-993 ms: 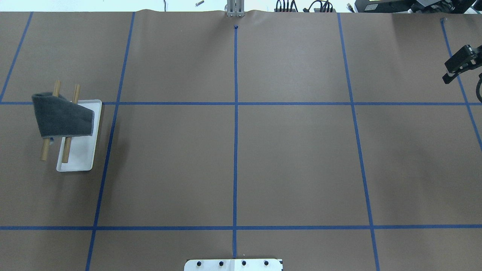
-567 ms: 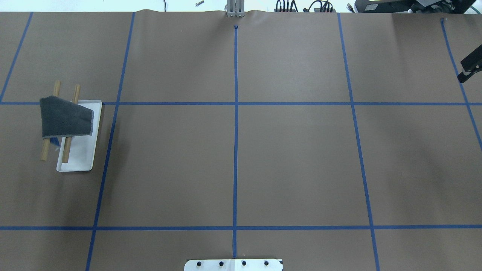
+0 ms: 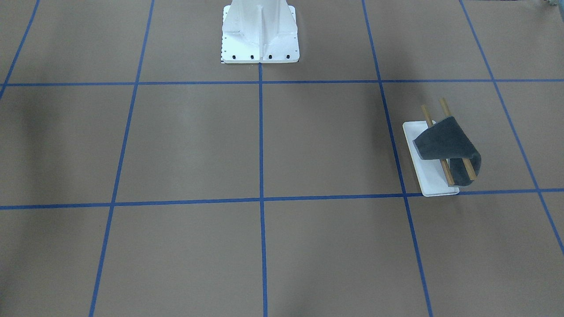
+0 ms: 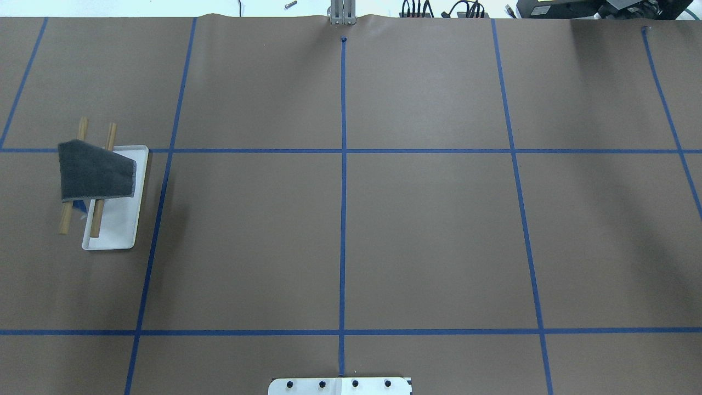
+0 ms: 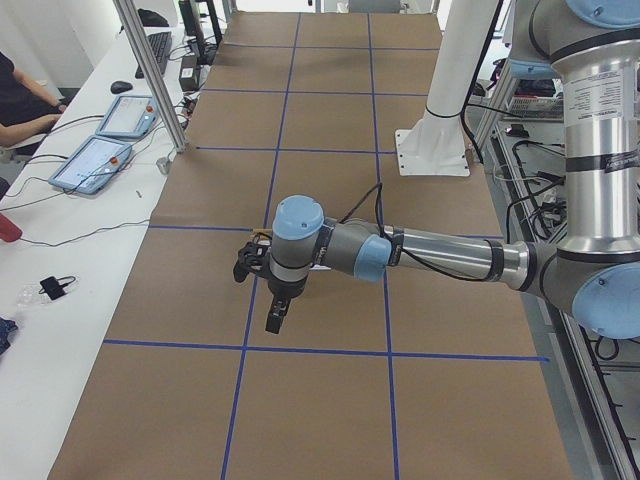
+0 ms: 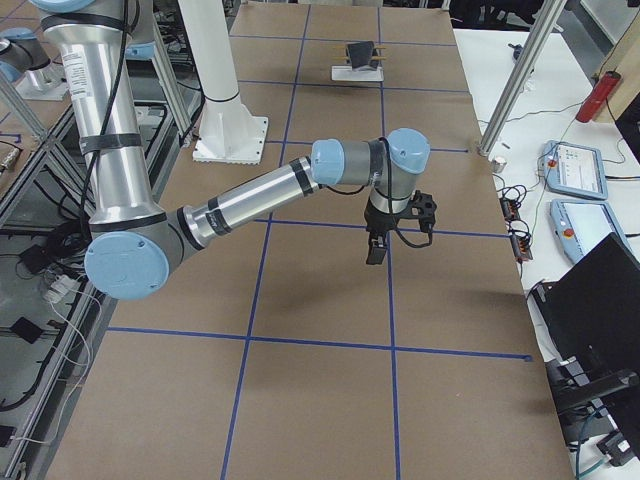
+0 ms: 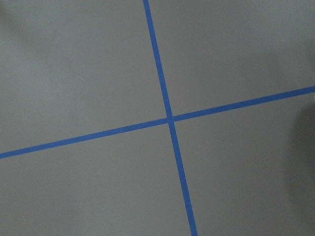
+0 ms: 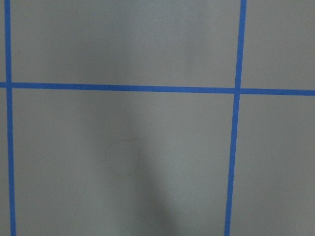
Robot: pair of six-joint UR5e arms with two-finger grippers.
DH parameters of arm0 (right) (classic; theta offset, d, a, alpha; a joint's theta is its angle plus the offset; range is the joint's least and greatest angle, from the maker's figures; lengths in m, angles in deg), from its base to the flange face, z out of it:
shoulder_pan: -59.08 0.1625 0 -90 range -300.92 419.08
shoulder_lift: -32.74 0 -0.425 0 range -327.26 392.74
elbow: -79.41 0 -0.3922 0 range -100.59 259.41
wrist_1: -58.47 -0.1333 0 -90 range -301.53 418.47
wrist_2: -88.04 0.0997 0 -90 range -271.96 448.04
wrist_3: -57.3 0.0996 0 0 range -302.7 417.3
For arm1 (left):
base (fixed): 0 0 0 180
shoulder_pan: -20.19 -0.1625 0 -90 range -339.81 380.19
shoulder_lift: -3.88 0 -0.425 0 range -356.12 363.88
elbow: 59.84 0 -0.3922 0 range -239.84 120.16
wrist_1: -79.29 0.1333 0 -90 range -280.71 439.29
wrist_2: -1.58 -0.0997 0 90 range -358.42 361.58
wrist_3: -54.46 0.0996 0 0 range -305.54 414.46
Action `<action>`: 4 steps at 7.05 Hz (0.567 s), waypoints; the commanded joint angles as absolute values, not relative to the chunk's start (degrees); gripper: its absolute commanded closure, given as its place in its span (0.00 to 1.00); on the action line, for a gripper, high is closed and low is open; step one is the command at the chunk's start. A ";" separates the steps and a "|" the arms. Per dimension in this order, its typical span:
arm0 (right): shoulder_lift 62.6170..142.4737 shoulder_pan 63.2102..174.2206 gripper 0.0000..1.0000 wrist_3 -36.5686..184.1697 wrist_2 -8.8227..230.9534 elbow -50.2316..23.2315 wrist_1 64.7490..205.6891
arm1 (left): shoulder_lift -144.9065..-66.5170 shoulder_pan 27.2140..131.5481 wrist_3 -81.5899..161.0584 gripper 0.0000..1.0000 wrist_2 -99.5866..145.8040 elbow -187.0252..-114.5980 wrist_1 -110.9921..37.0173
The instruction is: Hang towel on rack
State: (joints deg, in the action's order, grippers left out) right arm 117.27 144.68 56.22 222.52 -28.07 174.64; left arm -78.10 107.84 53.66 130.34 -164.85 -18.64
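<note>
The dark grey towel (image 4: 96, 173) hangs draped over the two tan wooden rods (image 4: 97, 219) of the rack, above its white tray base (image 4: 118, 233), at the table's left. It also shows in the front-facing view (image 3: 447, 145) and, small and far, in the exterior right view (image 6: 360, 52). My left gripper (image 5: 275, 316) shows only in the exterior left view, raised above the table and in front of the rack. My right gripper (image 6: 377, 248) shows only in the exterior right view, raised over bare table. Both are open. Both wrist views show only brown table and blue tape.
The white bolted robot pedestal (image 3: 260, 35) stands at the robot's edge of the table. Blue tape lines (image 4: 343, 219) grid the brown table. A side desk with tablets (image 5: 95, 160), a metal post (image 5: 150, 75) and a seated person (image 5: 20, 100) lie beyond the far edge.
The right gripper has moved out past the overhead view's right edge. The towel's raised left fold has dropped over the outer rod and now hangs still.
</note>
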 commanded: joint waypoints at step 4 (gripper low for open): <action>124.67 148.73 0.00 51.67 222.34 -17.89 156.82 | -79.70 110.71 59.13 0.02 130.97 -158.10 -15.28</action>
State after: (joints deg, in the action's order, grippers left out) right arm 124.05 148.46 51.63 222.34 -19.08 159.55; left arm -78.86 110.72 59.20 132.98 -159.41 -15.22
